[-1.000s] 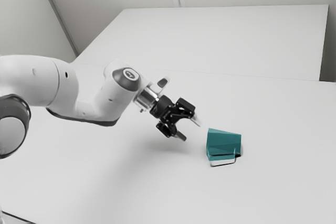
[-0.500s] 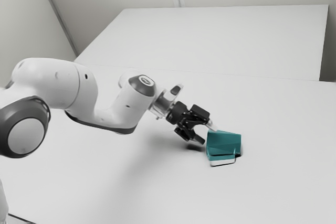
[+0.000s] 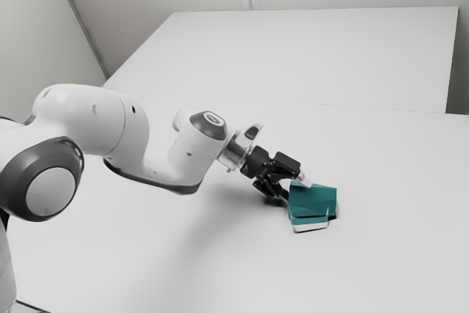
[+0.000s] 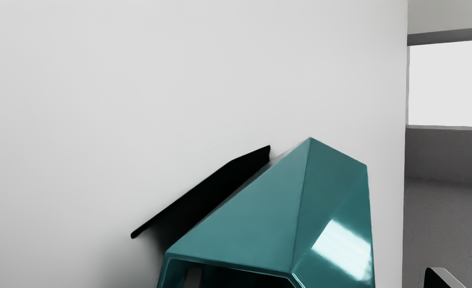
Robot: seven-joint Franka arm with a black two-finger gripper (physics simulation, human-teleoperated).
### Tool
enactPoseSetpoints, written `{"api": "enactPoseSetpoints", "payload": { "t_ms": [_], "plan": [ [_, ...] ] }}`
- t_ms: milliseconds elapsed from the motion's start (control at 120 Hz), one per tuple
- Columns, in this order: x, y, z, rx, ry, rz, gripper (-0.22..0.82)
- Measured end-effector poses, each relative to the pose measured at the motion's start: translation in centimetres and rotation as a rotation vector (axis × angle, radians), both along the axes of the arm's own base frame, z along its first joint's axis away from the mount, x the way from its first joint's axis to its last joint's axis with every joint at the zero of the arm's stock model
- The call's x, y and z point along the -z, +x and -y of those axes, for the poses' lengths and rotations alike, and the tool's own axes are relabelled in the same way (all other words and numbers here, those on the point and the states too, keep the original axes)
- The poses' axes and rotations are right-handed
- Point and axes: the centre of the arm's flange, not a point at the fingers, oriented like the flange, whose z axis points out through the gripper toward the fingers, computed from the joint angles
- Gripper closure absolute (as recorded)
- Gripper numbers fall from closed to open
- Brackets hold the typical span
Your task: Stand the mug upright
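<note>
The teal faceted mug (image 3: 314, 201) lies on its side on the white table, its mouth toward my hand and its handle on the near side in the exterior view. My gripper (image 3: 294, 188) is at the mouth end, tilted down, with its fingers spread. In the wrist view, the gripper (image 4: 316, 278) straddles one wall of the mug (image 4: 260, 224): one fingertip shows inside the dark mouth, the other stands outside, apart from the wall. The rest of the mug's inside is hidden.
The white table (image 3: 396, 269) extends around the mug. Behind it, a pale raised panel (image 3: 315, 56) stands in the exterior view. Past the table's edge, the wrist view has a grey wall (image 4: 446, 224) and a bright rectangle (image 4: 450, 86).
My hand has moved toward the exterior view's right and down, from short of the mug to its mouth. The mug has stayed where it was.
</note>
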Motion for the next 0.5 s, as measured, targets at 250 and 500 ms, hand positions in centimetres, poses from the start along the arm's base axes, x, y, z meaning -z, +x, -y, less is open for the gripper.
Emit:
{"api": "enactPoseSetpoints", "payload": {
  "t_ms": [250,500],
  "plan": [
    [-0.21,0.02,0.08,-0.018,-0.053,0.035,0.02],
    [0.26,-0.37,0.04,-0.01,-0.072,0.058,0.06]
  ]
}}
